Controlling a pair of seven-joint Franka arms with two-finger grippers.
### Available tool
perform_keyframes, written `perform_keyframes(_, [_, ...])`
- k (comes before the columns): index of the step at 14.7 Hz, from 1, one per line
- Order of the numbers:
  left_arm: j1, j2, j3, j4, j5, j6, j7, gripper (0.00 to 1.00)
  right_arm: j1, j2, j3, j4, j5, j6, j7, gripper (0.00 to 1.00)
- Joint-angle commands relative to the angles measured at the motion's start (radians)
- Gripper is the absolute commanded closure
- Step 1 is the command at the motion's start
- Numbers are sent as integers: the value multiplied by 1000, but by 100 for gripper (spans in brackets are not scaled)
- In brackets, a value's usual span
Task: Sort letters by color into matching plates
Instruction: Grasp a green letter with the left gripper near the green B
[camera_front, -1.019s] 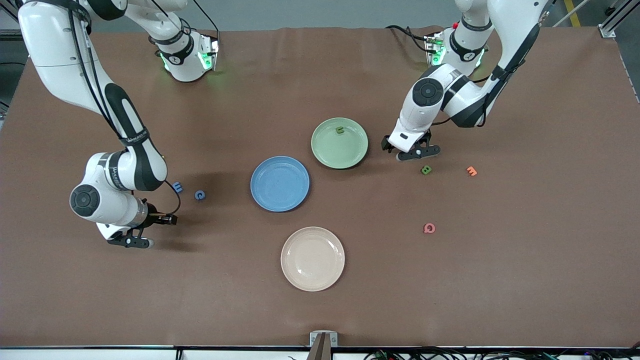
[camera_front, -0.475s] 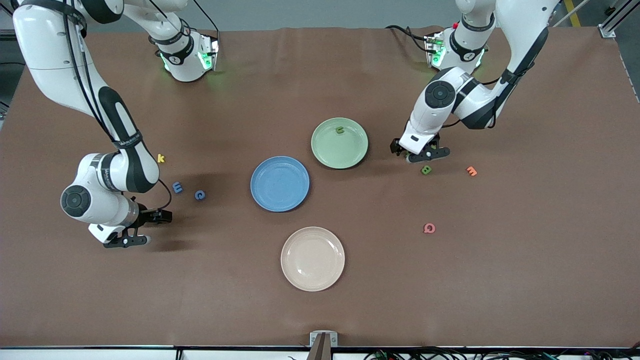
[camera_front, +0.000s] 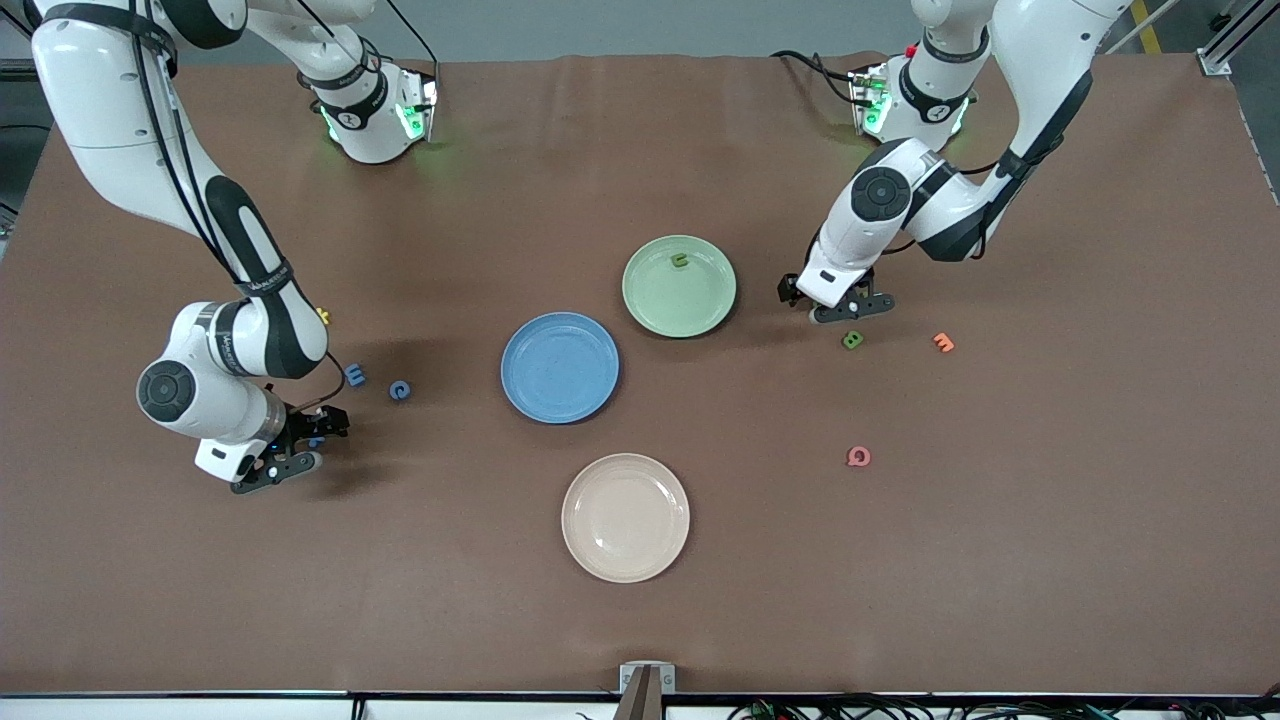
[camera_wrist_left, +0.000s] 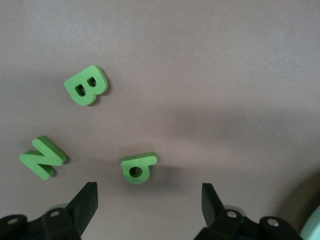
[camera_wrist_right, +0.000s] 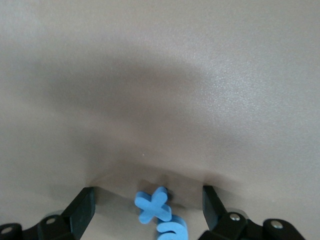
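Observation:
My left gripper (camera_wrist_left: 148, 202) hangs open over bare table beside the pale green plate (camera_front: 690, 300), above three green letters: a B (camera_wrist_left: 86, 86), an N (camera_wrist_left: 43, 157) and a small looped letter (camera_wrist_left: 138, 167) just ahead of its fingertips. The front view shows only the B (camera_front: 852, 340) beside the left gripper (camera_front: 840, 305). A green letter (camera_front: 680, 261) lies in the green plate. My right gripper (camera_wrist_right: 147, 210) is open, low over a blue x (camera_wrist_right: 154, 205) and another blue letter (camera_wrist_right: 172, 231) between its fingers. Two more blue letters (camera_front: 355, 376) (camera_front: 400, 390) lie between the right gripper (camera_front: 290, 455) and the blue plate (camera_front: 560, 367).
A cream plate (camera_front: 625, 517) sits nearer the camera than the blue plate. An orange letter (camera_front: 943, 342) and a pink letter (camera_front: 858, 457) lie toward the left arm's end. A yellow letter (camera_front: 322, 316) peeks out beside the right arm.
The right gripper has shifted toward the blue letters and come down over two of them. The left gripper has moved slightly away from the green plate, over the green letters.

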Motion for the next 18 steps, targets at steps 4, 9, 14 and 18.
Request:
perform_keyframes(4, [4,80,49,-1,177,59,-99,9,-30,-3,9,-18,-14,-9,-52,14])
perform_keyframes(9, [-3,94,69,9,214,60,-131,18,-28,-3,10,-25,-12,-9,-52,69])
perform_keyframes(14, [-2,92,69,10,214,60,-131,59,-22,-8,13,-9,5,-25,-1,100])
perform_keyframes(18, [1,89,69,18,216,60,-131,77,1,-75,114,7,41,-162,330,100])
